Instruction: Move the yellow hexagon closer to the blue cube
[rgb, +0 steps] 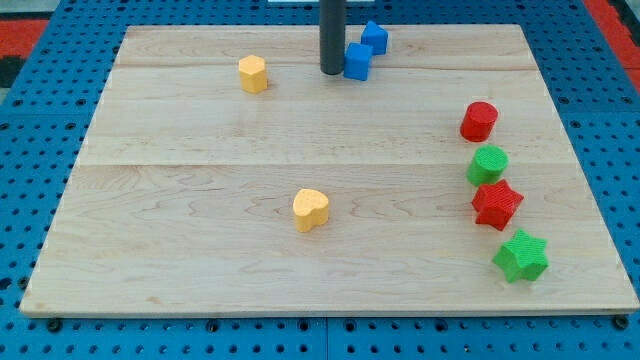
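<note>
Nearest the view's bottom, a green star, red star, green cylinder and red cylinder line the right side; a yellow heart lies mid-board. Farther up, the yellow hexagon sits left of my tip, which has no claw and nearly touches the blue cube. Another blue block lies beyond.

My tip just to view's left of blue cube (contact unclear); yellow hexagon farther left, well apart.
</note>
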